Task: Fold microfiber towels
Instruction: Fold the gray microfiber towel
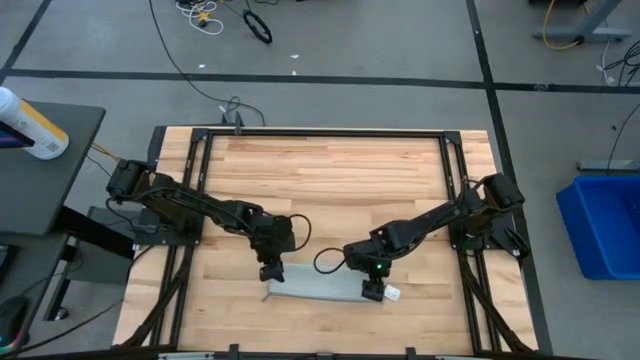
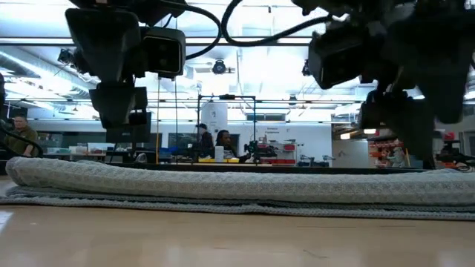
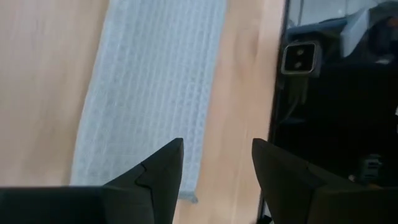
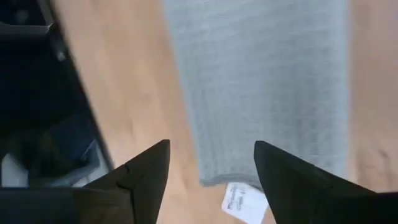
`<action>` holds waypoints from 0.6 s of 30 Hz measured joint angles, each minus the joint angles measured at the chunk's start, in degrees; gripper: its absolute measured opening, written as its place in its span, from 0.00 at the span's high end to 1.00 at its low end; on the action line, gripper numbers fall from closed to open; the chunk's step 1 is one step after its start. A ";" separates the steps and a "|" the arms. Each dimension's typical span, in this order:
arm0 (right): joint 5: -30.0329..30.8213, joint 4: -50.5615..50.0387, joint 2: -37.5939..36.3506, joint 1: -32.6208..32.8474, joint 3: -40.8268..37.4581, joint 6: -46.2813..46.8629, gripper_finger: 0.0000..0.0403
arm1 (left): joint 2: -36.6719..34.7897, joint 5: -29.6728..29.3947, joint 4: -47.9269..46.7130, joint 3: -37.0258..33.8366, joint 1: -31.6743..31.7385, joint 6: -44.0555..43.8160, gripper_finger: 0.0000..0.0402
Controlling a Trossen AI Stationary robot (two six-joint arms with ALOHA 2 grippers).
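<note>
Towel (image 1: 322,287) lies folded; the high and right wrist views show its white tag (image 4: 244,203); both arms' jaws stand open, empty.

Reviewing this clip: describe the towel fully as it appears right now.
The towel is a light grey-blue cloth with a fine ribbed, waffle-like weave, folded into a long narrow strip of stacked layers. It lies flat on the wooden table near its front edge, between the two arms. A small white tag sticks out at the end nearer the right gripper. Both grippers stand over its ends with jaws open; nothing grips it.
</note>
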 joint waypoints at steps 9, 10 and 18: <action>3.22 1.35 -1.70 -3.49 -5.42 3.36 0.42 | 0.00 -0.25 -3.09 -2.87 1.16 0.35 0.50; 3.26 2.45 -2.83 -3.84 -6.58 4.19 0.42 | 0.00 -0.22 -2.60 -3.51 1.16 -0.10 0.50; 8.15 12.18 -19.88 -4.70 -21.82 18.74 0.42 | -1.57 -1.25 6.45 -9.18 1.16 -7.38 0.50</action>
